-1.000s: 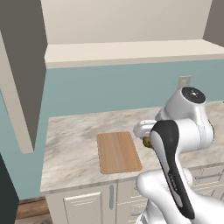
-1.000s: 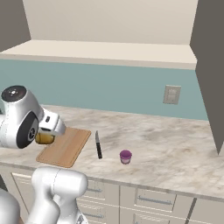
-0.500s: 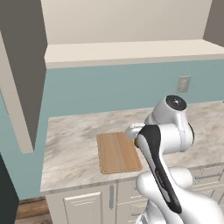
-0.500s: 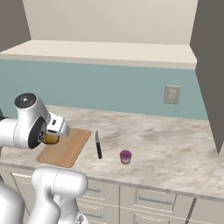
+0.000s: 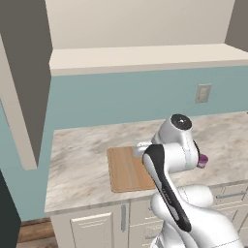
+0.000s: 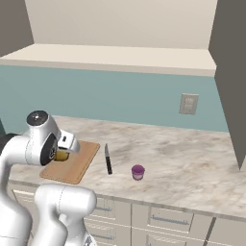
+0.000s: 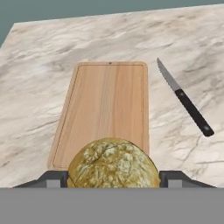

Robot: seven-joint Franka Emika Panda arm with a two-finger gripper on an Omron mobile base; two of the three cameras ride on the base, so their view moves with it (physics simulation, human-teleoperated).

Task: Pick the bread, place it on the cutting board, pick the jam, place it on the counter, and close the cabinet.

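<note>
Revealing jam (image 6: 138, 171) beyond bread (image 7: 113, 164), knife (image 7: 185, 99)

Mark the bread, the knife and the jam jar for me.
bread (image 7: 113, 162), hand view, top crust.
knife (image 7: 194, 116), hand view, black handle.
jam jar (image 6: 138, 171), right base view, its side.

arm is bent low and forward; end effector (image 7: 113, 177) is kept level, fingers (image 7: 52, 178) closed on the bread (image 7: 113, 164).
</note>
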